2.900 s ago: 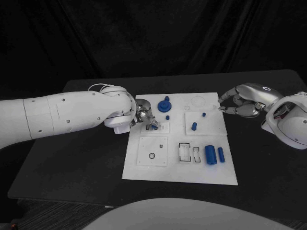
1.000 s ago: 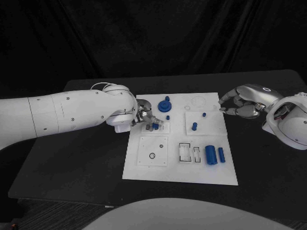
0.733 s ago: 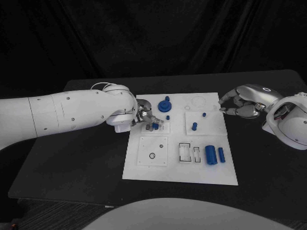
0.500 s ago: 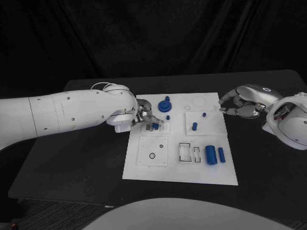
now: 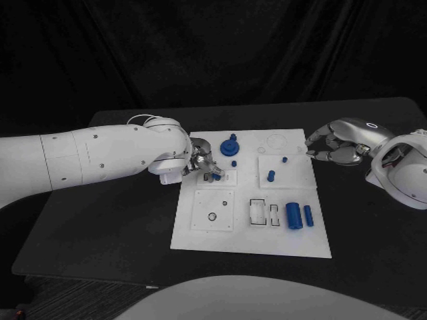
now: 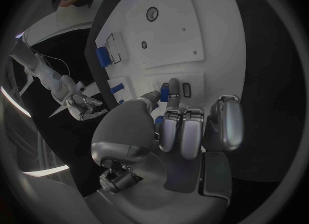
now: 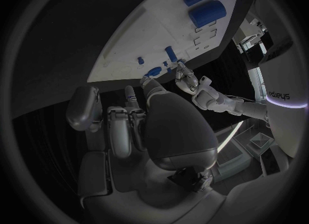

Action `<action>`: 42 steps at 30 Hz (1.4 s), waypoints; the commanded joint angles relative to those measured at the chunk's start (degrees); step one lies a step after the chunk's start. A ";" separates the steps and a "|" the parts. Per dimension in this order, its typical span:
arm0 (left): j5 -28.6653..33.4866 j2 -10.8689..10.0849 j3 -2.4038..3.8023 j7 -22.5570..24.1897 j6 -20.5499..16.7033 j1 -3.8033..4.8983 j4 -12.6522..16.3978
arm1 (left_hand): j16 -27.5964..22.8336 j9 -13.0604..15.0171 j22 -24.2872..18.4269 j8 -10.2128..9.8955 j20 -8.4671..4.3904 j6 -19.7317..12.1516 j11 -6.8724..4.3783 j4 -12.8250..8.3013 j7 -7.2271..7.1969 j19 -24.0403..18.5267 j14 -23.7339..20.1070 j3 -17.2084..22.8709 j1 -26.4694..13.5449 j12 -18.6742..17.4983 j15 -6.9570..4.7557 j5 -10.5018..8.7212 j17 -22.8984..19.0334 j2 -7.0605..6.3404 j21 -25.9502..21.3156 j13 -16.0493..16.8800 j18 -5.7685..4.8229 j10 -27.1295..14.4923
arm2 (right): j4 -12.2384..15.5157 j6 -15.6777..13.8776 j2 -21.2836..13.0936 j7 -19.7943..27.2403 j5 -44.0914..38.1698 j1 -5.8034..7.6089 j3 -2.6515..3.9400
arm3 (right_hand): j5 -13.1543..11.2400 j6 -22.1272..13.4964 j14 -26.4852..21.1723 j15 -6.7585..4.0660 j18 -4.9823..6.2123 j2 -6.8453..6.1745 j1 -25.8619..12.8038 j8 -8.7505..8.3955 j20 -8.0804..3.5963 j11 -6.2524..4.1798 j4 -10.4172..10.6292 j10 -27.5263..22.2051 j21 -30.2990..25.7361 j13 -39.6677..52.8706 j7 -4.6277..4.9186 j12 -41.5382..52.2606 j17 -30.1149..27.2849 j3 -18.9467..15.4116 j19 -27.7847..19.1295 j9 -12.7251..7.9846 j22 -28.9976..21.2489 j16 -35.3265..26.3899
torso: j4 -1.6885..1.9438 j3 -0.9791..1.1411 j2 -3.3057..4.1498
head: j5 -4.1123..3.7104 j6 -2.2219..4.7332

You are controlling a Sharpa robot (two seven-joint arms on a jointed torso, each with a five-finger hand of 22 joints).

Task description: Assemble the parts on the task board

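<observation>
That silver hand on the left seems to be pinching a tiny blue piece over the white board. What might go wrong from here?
The left hand holds the small blue part by its fingertips alone, so it may slip or tilt before seating in the task board.

Its fingers hide the spot below from the head view, so misalignment could go unnoticed.

A gear-like blue part stands close by; a sideways drift might knock it.
</observation>
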 commanded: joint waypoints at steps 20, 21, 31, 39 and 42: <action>-0.02 -0.18 0.02 0.39 1.28 -0.12 0.60 | 0.15 0.60 8.66 0.46 -0.47 -0.15 -0.47 -0.63 -0.37 0.20 6.06 0.88 1.05 0.15 -0.58 3.06 15.09 0.48 -0.32 15.06 0.87 6.07 | -0.09 0.39 -0.12 -1.27 -0.06 -0.19 0.04 | 0.74 0.26 6.01 0.41 0.93 0.15 0.78 -0.45 -0.14 0.39 -0.38 5.86 -0.39 15.09 0.03 0.15 15.09 0.67 -0.41 -0.16 7.90 0.15 | -0.03 0.02 -0.01 | -0.02 0.01; -0.02 -0.18 0.02 0.29 1.35 -0.12 0.61 | 0.15 0.60 8.66 0.46 -0.47 -0.15 -0.47 -0.63 -0.37 0.20 6.06 0.88 1.05 0.15 -0.58 3.06 15.09 0.48 -0.32 15.06 0.87 6.07 | -0.09 0.40 -0.12 -1.28 -0.06 -0.20 0.04 | 0.74 0.26 6.01 0.41 0.93 0.15 0.78 -0.45 -0.14 0.39 -0.38 5.86 -0.39 15.09 0.03 0.15 15.09 0.67 -0.41 -0.16 7.90 0.15 | -0.02 0.02 0.00 | -0.01 0.01; -0.02 -0.20 0.02 -0.45 1.99 -0.12 0.59 | 0.15 0.69 8.68 0.54 -0.48 -0.07 -0.50 -0.74 -0.43 0.21 6.06 0.97 1.14 0.15 -0.59 3.15 15.09 0.45 -0.33 15.06 0.87 6.07 | -0.13 0.61 -0.08 -1.38 -0.06 -0.20 0.04 | 0.91 0.27 6.01 0.41 0.93 0.14 0.84 -0.46 -0.14 0.40 -0.44 5.86 -0.37 15.09 0.03 0.15 15.09 0.76 -0.40 -0.19 7.90 0.15 | -0.02 0.01 0.01 | 0.04 0.01; -0.02 -0.05 0.02 -0.85 2.18 -0.12 0.38 | 0.15 1.02 8.80 0.50 -0.42 -0.02 -0.25 1.99 -0.09 0.18 6.06 -0.92 -2.16 0.15 -0.43 -4.43 15.09 0.16 -0.59 15.06 0.87 6.07 | -0.14 0.80 -0.05 -1.41 -0.06 -0.20 0.04 | 1.01 0.28 6.01 0.42 0.98 0.13 0.87 -0.47 -0.13 0.41 -0.49 5.86 -0.64 15.09 0.04 0.15 15.09 0.82 -0.49 -0.21 7.84 0.15 | 0.00 0.01 0.02 | 0.10 0.01; -0.02 -0.01 0.02 -0.91 2.02 -0.12 0.30 | 0.15 1.04 8.87 0.29 -0.29 -0.03 -0.08 4.15 0.11 0.15 6.06 -2.75 -4.29 0.15 -0.30 -8.23 15.09 0.04 -0.80 15.06 0.90 6.07 | -0.14 0.87 -0.05 -1.43 -0.06 -0.20 0.04 | 1.03 0.28 6.01 0.42 0.99 0.12 0.86 -0.47 -0.13 0.41 -0.49 5.86 -0.73 15.09 0.04 0.15 15.09 0.83 -0.52 -0.21 7.81 0.15 | 0.01 -0.01 0.01 | 0.10 0.01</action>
